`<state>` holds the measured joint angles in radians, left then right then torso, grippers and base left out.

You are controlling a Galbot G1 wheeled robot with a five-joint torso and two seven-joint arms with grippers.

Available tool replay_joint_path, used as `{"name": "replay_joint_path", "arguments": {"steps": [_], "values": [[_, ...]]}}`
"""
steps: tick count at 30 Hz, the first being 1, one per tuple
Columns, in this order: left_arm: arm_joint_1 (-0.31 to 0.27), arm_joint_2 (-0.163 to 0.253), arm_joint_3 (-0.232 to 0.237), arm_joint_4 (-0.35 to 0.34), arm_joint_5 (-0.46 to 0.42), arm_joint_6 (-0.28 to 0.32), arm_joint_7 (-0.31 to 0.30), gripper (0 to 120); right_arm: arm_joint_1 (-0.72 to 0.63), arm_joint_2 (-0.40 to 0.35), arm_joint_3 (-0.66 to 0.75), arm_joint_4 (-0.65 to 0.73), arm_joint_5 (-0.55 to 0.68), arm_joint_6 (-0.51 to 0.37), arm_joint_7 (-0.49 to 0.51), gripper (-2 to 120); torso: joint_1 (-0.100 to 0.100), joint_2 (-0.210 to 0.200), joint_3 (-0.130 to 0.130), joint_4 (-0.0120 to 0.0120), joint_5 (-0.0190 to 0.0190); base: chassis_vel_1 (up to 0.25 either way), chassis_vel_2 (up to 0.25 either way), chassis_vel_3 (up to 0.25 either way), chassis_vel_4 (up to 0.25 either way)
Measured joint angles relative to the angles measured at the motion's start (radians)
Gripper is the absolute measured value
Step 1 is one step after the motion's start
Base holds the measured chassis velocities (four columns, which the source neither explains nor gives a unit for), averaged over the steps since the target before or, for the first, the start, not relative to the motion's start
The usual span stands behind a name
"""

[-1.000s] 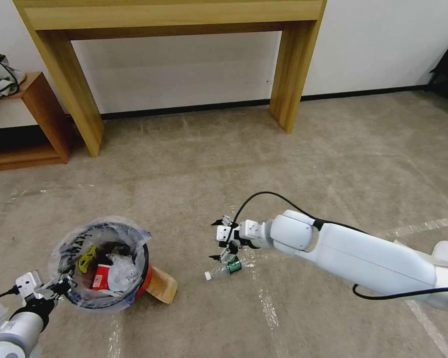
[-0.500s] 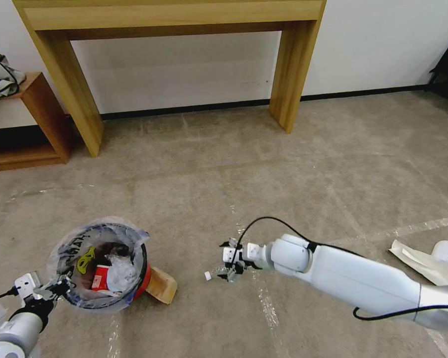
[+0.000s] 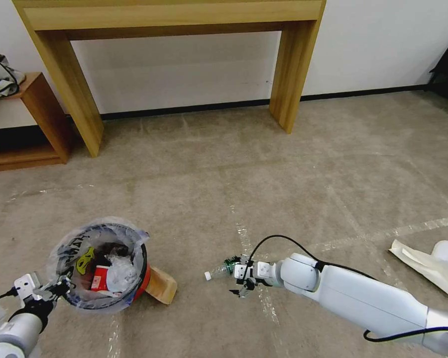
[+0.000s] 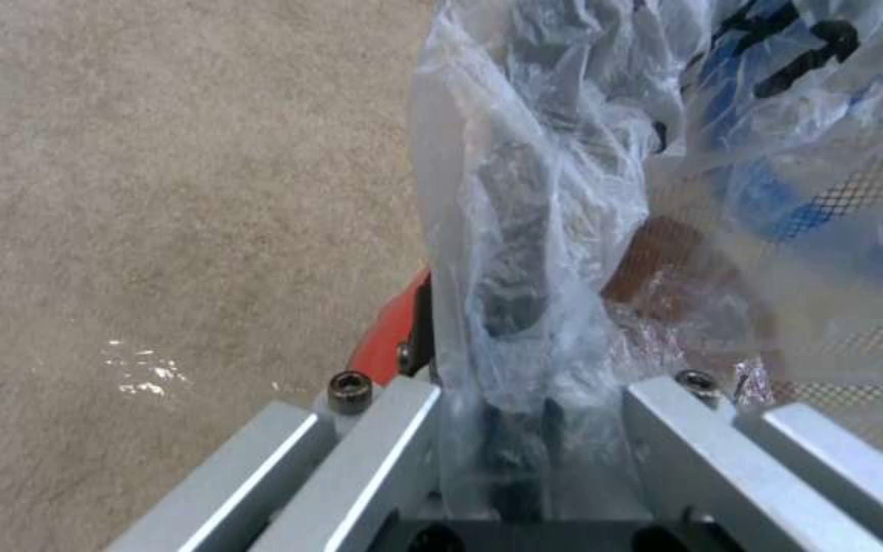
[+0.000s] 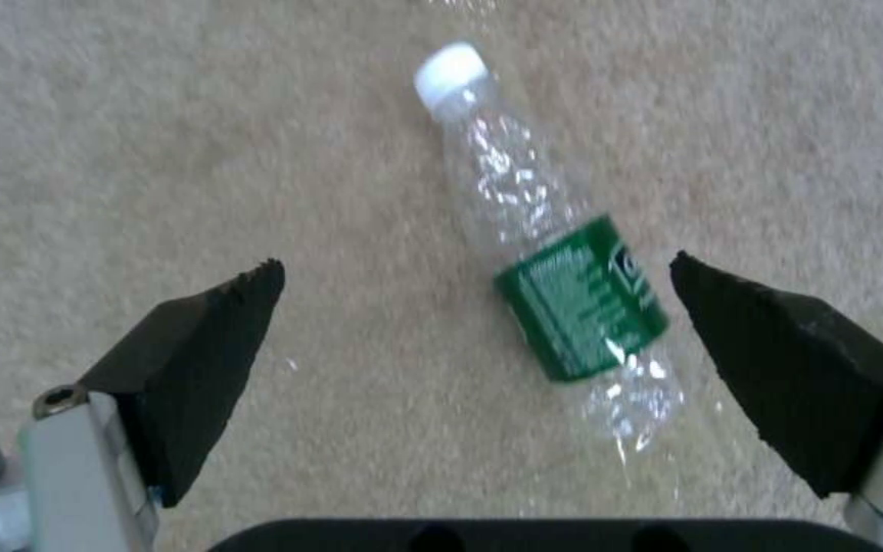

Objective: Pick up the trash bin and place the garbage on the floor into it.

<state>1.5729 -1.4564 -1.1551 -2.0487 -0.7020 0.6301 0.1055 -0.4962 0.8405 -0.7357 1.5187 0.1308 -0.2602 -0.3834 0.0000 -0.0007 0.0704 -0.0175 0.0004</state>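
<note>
The right pincer (image 3: 240, 281) has dropped lower, spread wide around one bottle (image 3: 219, 270); the left pincer (image 3: 59, 287) grips one trash bin (image 3: 102, 263).

A staged room: taped carpet floor (image 3: 283, 164), bare wooden table (image 3: 169, 15)

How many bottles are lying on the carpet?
1. The bottle lies on the floor between the open right gripper's fingers; the trash bin might hide others.

Glossy white right arm (image 3: 363, 298), black cable (image 3: 279, 241), black-padded pincer (image 5: 472, 345).
</note>
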Motion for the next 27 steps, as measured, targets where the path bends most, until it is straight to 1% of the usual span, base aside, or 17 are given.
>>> {"name": "replay_joint_path", "arguments": {"steps": [4,8,9,11,20,27], "values": [[0.002,-0.004,0.0,-0.007,0.001,0.001,-0.001,1,-0.028,-0.01,0.031,-0.032,-0.013,0.037,0.003,97,0.0,0.0,0.0,-0.0001,0.0,0.0,0.0,0.0,0.0],[0.003,-0.006,0.0,-0.01,0.002,0.001,-0.001,1,-0.034,-0.012,0.04,-0.042,-0.017,0.051,0.003,97,0.0,0.0,0.0,-0.0001,0.0,0.0,0.0,0.0,0.0],[0.004,-0.011,0.001,-0.015,0.002,0.002,-0.002,1,-0.043,-0.013,0.057,-0.068,-0.026,0.076,0.002,97,0.0,0.0,0.0,-0.0001,0.0,0.0,0.0,0.0,0.0],[0.005,-0.014,0.001,-0.016,0.003,0.002,-0.002,1,-0.044,-0.011,0.065,-0.082,-0.029,0.085,0.003,97,0.0,0.0,0.0,-0.0002,-0.0001,0.0,0.0,0.0,0.0],[0.008,-0.016,-0.005,-0.018,0.004,0.002,-0.002,1,-0.025,0.025,0.073,-0.155,-0.034,0.13,0.003,97,0.0,0.0,0.0,0.0,-0.0002,0.0,0.0,0.0,0.0],[0.005,-0.016,-0.007,-0.011,0.003,0.002,-0.002,1,-0.002,0.053,0.064,-0.189,-0.034,0.147,0.007,97,0.0,0.0,0.0,0.0,-0.0002,0.0,0.0,0.0,0.0]]}}
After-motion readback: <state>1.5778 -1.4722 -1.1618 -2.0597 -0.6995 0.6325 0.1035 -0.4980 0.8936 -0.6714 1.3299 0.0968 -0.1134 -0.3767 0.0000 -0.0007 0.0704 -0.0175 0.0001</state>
